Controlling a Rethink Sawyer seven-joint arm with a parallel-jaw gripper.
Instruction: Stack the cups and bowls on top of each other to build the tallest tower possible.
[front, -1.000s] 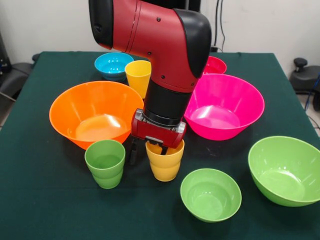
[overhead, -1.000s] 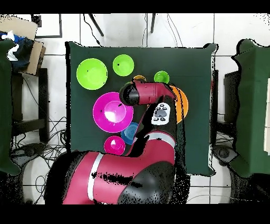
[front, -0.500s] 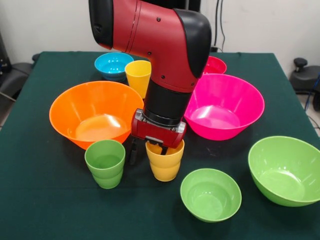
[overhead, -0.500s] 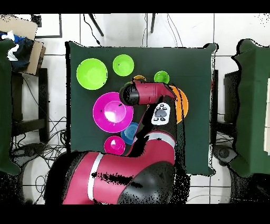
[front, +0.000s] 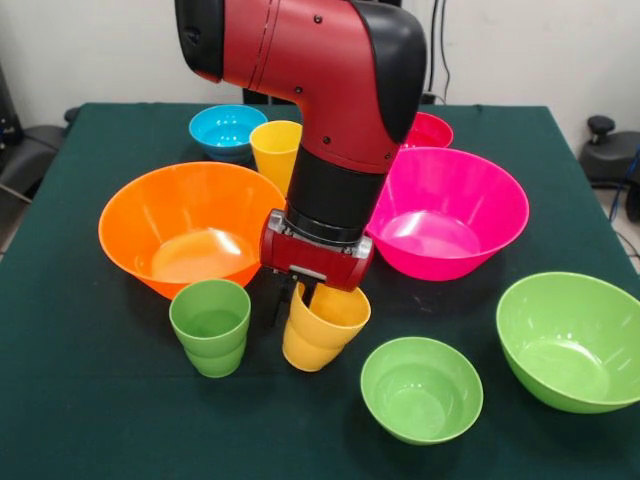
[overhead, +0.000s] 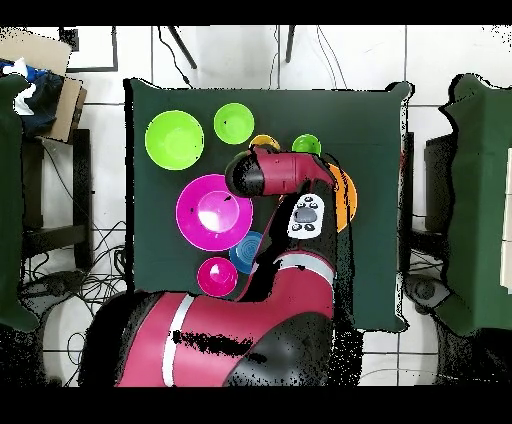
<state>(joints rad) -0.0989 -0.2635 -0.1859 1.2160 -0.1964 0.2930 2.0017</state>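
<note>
My gripper is shut on the rim of the orange-yellow cup, one finger inside and one outside. The cup hangs tilted, its base swung left, just above the table. The green cup stands upright just left of it. The yellow cup stands behind, by the light blue bowl. The large orange bowl is at the left and the large hot pink bowl at the right of the arm. The small red-pink bowl peeks out behind it. I cannot make out a separate darker blue bowl.
The small lime green bowl sits right of the held cup, near the table's front edge. The large lime green bowl is at the far right. In the overhead view the arm covers the table's middle.
The orange-yellow cup stood upright on the table; now it is tilted and lifted a little, moved slightly left with the gripper. The other cups and bowls have not moved.
</note>
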